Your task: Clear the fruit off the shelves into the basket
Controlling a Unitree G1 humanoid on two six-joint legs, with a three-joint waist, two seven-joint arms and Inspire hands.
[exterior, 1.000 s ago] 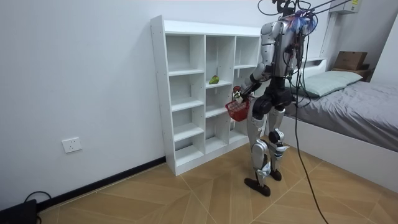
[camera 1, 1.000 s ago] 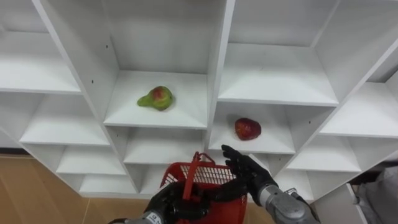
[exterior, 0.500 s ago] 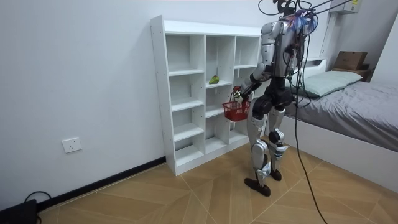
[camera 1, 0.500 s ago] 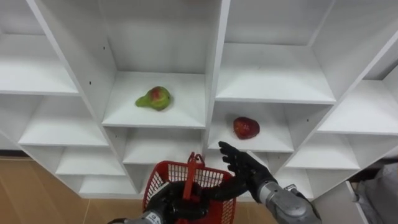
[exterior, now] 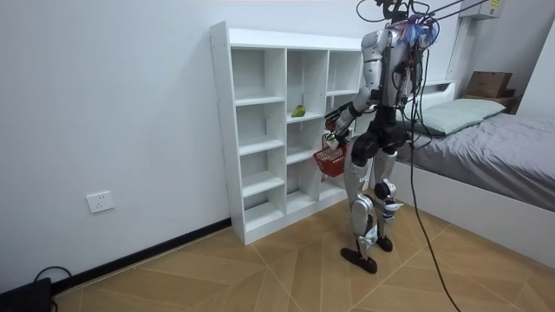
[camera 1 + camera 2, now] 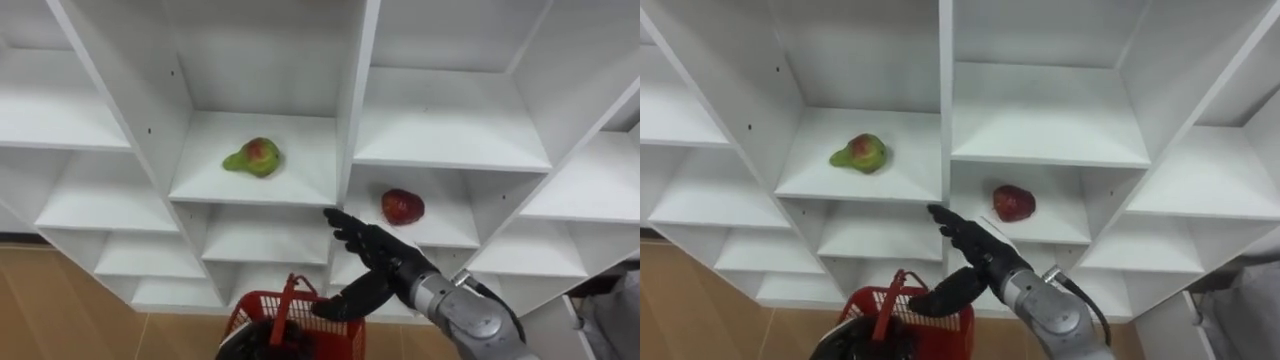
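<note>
Reaching is the step in hand, as I judge it. I have the right robot hand point(image 6: 382, 258) raised at centre frame, fingers straight and spread, holding nothing. Its fingertips show in front of the foot of the closet's point(image 6: 355, 100) middle upright. The apple point(image 6: 402, 207) lies just up and to the right of them, on the shelf right of that upright, and nothing touches it. I read the spread as preparation: an open palm can pass round the apple once it is inside that compartment.

The pear point(image 6: 253, 157) lies on its side at upper left of centre, on the shelf left of the upright, well apart from the hand. With both fruits on their shelves, I take the collecting as not yet begun; the apple looks the likelier first pick, being nearer.

At the bottom edge, left of centre, the left robot hand point(image 6: 252, 350) is curled round the handle of the red basket point(image 6: 250, 320). I think it is held low, below the fruit shelves, so a picked fruit can go straight down into it. What the basket holds I cannot tell.

From the room view, the robot stands upright close before the closet, basket between it and the shelves. The next move needs the fingers to clear the upright's edge.
</note>
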